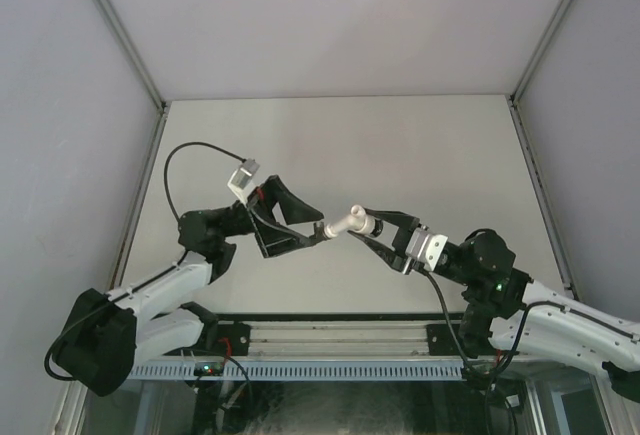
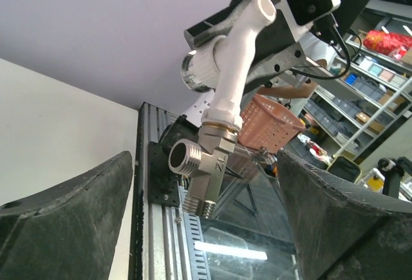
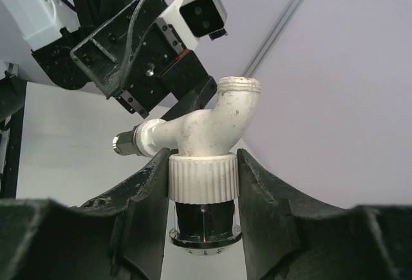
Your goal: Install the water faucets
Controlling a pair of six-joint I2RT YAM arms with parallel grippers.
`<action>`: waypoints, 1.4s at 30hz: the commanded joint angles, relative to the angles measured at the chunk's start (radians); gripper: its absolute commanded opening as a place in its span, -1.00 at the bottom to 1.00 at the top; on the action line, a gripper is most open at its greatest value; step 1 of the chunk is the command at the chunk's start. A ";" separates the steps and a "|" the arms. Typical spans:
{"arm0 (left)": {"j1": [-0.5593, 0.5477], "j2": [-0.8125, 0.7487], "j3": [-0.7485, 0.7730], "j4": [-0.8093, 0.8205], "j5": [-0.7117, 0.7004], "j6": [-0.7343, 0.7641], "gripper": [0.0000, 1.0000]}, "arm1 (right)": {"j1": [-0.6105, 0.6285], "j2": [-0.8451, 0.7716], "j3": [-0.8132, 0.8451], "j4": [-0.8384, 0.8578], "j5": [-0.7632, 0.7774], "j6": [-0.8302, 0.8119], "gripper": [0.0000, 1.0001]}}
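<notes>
From my remote seat I see a white tabletop boxed in by pale grey panel walls with aluminium corner posts. A slotted aluminium rail runs along its near edge, with a toothed white strip just below it. Past that edge, my left wrist camera shows an orange-pink perforated basket, and well behind it metal shelving carrying coloured bins and a red packet higher up.
</notes>
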 commanded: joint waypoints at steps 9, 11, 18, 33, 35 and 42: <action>-0.055 -0.008 0.071 0.104 0.067 -0.044 0.43 | -0.004 0.017 0.007 0.156 -0.021 -0.028 -1.00; -0.056 -0.010 0.082 0.104 0.067 -0.047 0.22 | -0.003 0.019 0.007 0.141 -0.023 -0.027 -1.00; -0.056 -0.014 0.098 0.105 0.064 -0.040 -0.50 | -0.004 0.010 -0.005 0.108 -0.020 -0.021 -1.00; -0.056 -0.047 0.126 0.071 0.090 0.062 -1.00 | -0.014 -0.010 0.035 -0.104 -0.137 0.112 -1.00; -0.056 -0.047 0.130 0.071 0.089 0.059 -1.00 | -0.016 -0.009 0.036 -0.106 -0.129 0.126 -0.80; -0.056 -0.027 0.143 0.071 0.136 0.023 -0.99 | -0.019 0.005 0.049 -0.122 -0.135 0.083 -0.25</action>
